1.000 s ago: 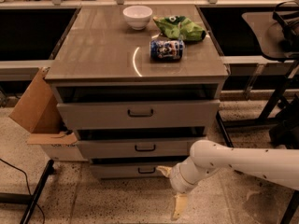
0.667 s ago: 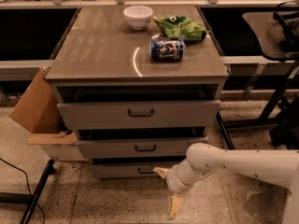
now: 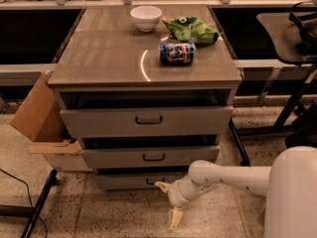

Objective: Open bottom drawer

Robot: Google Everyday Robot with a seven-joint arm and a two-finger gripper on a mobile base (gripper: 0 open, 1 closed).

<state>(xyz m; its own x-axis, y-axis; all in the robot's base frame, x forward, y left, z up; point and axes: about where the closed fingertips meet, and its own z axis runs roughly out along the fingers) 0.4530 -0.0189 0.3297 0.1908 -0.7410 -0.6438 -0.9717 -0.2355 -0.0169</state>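
Gripper (image 3: 166,205) sits low in front of the cabinet, fingers spread wide, holding nothing. Bottom drawer (image 3: 124,181) is just up and left of it; upper fingertip is near its handle (image 3: 152,181), contact unclear. Drawer front faces outward, long axis horizontal. Bare floor (image 3: 99,217) lies left of and below the gripper.

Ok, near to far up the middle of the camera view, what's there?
Claw, open, down near the floor → bottom drawer → middle drawer → top drawer → tipped drink can → white bowl.

Grey bottom drawer (image 3: 126,181); cream gripper (image 3: 168,202) low at its front; white bowl (image 3: 145,18), green bag (image 3: 190,29), blue-white can (image 3: 177,52).
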